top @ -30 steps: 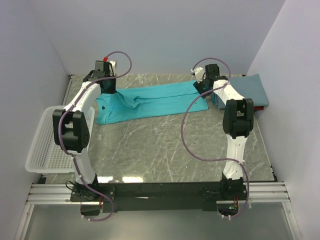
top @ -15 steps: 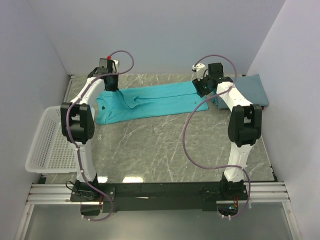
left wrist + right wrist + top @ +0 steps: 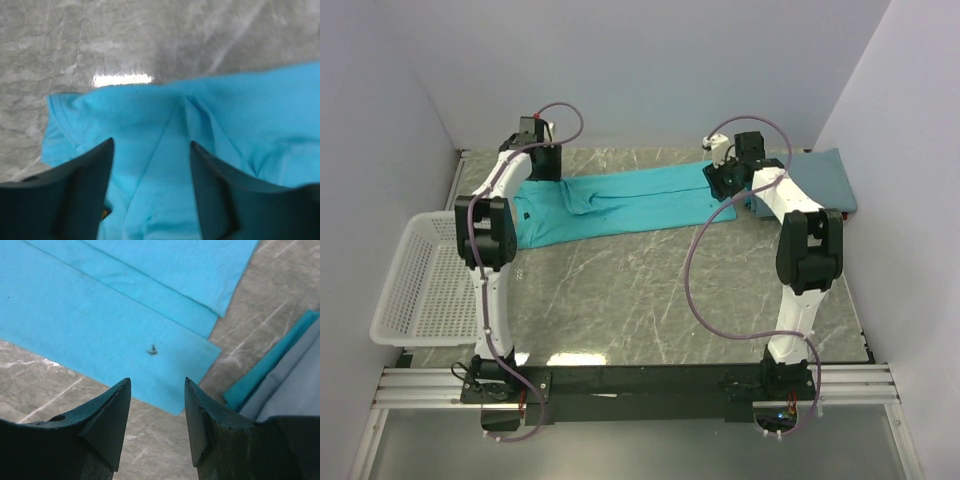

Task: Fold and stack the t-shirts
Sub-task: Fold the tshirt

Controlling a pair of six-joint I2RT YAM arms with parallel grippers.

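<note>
Stretching farther toward the table's [image 3: 650,300] far edge, the left gripper [image 3: 150,150] hung open and empty over the teal t-shirt [image 3: 620,200] lying there; the right gripper [image 3: 157,385] likewise. The lengthwise fold looked done; the next move called for regripping one end to fold it crosswise.

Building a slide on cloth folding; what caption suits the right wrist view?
Open right hand above a corner of the teal t-shirt, folded slate-blue t-shirt alongside on the marble table.
</note>
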